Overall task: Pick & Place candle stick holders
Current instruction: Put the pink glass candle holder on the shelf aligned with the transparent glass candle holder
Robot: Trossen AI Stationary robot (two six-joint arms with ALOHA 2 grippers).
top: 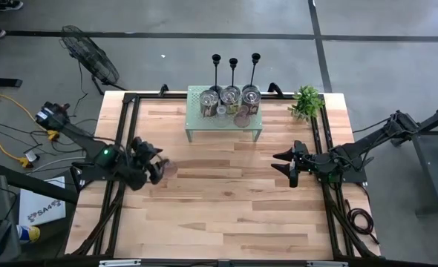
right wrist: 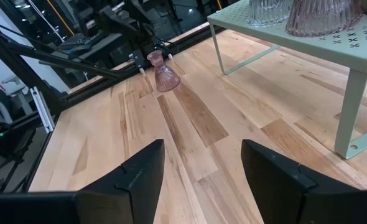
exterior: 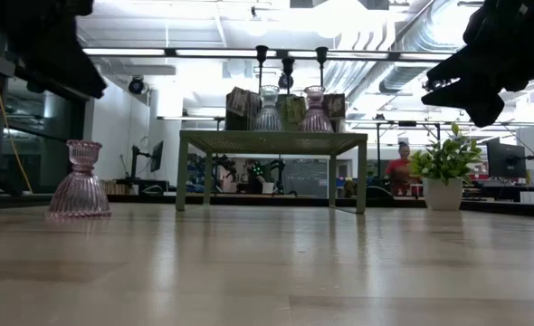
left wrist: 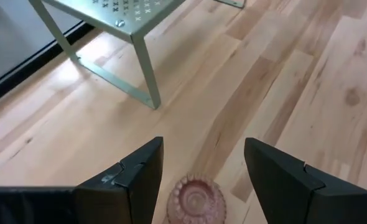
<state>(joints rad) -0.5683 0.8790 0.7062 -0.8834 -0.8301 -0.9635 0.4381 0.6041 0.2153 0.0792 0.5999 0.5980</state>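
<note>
1. The left gripper point(top: 159, 169) hangs partly open and empty, above the small pink ribbed glass candle holder point(exterior: 79, 181) standing on the tabletop's point(top: 226, 208) left side.
2. The right gripper point(top: 287, 165) is parted, empty, at the right.
3. Far centre, the pale green perforated metal shelf point(top: 197, 122) carries other holders.

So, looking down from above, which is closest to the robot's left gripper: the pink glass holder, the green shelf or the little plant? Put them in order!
From the left gripper:
1. Pink glass holder, right beside it on the table's left.
2. Green shelf, at the back middle.
3. Little plant, far off in the back right corner.
</note>
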